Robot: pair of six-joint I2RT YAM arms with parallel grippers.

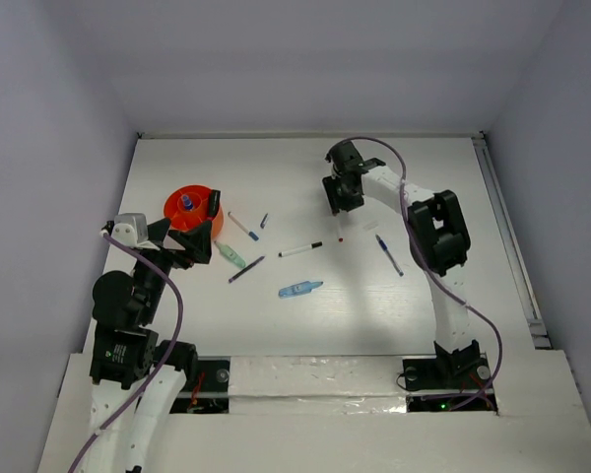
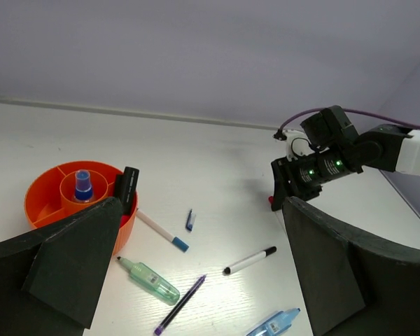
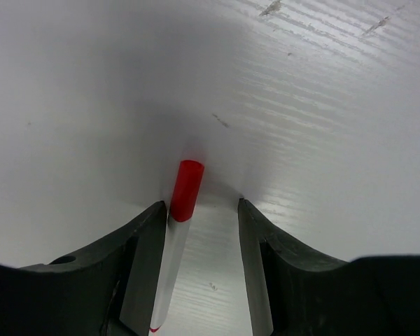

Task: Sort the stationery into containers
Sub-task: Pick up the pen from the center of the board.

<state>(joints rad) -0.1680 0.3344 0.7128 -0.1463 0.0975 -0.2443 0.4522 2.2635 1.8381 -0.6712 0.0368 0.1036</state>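
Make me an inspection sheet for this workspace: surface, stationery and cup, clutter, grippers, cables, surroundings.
Surface: white table, a few small scuffs.
Job's things: orange cup holds a blue-capped bottle and a black marker. Green marker, purple pen, black-capped pen and others lie loose.
Clutter: nothing seen.
Grippers: left gripper open, empty, high above the table. Right gripper closing around a red-capped pen, one finger touching it.
Cables: purple cable along each arm, clear of the stationery.
Surroundings: plain grey walls on three sides.
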